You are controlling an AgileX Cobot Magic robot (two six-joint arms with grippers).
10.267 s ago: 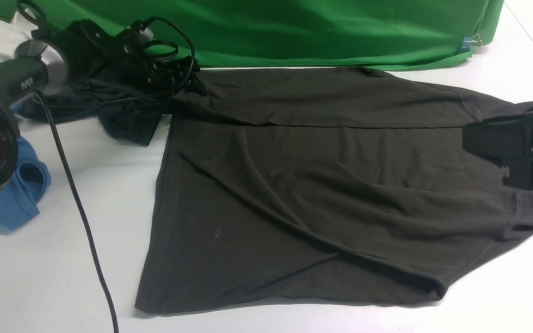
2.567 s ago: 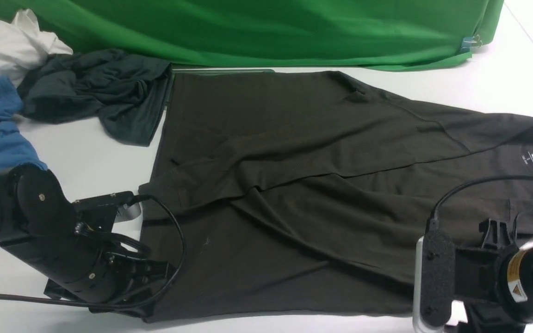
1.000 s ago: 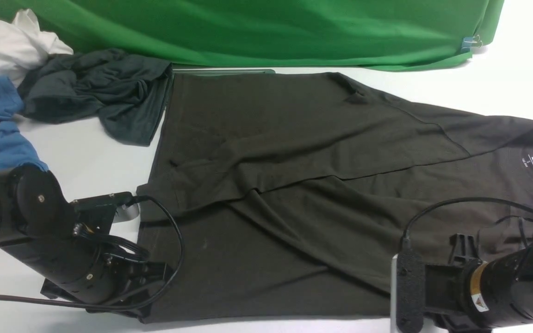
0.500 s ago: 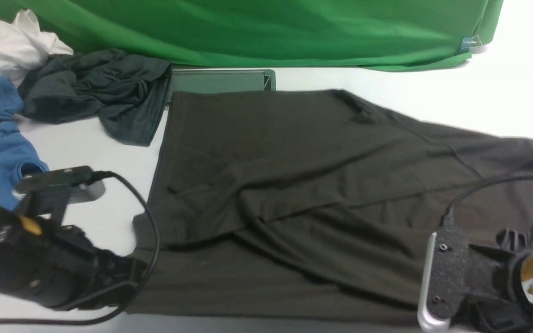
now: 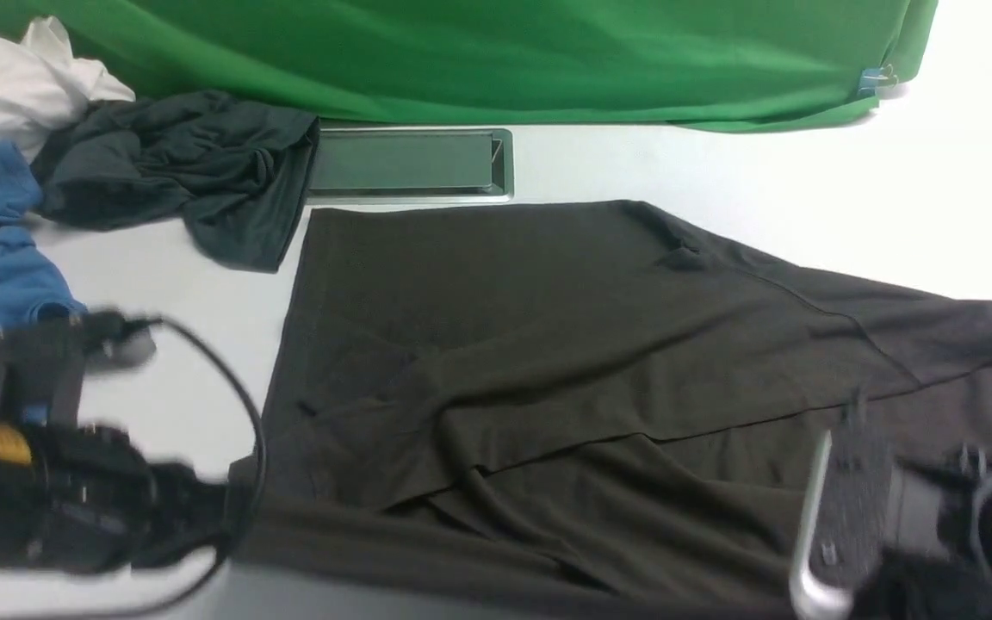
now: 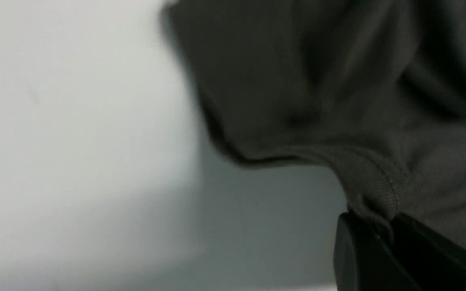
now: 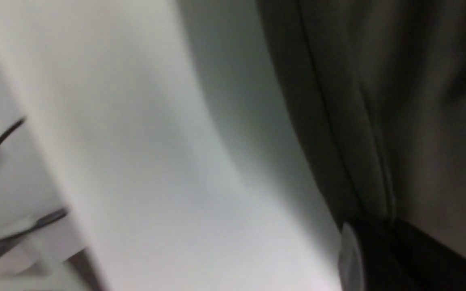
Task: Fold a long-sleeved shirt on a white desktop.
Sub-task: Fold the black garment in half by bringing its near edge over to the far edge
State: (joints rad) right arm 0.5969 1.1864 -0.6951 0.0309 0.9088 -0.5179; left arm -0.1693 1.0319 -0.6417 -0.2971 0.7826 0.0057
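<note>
Nearest us, well short of the hatch [image 5: 410,164], our left claw [image 6: 383,230] is pinched tight on the hem of the shirt [image 5: 548,344], and our right claw [image 7: 382,232] is clamped on the same near edge. We should carry both at one height and pace, so the edge runs taut and the crossed sleeves don't bunch. The shirt lies spread on the desk [image 5: 720,164], its far edge just short of the hatch.

The shirt [image 5: 565,344] lies on the desktop [image 5: 720,172] — hatch [image 5: 401,162] just behind, other garments [image 5: 177,164] apparently heaped behind-left.
</note>
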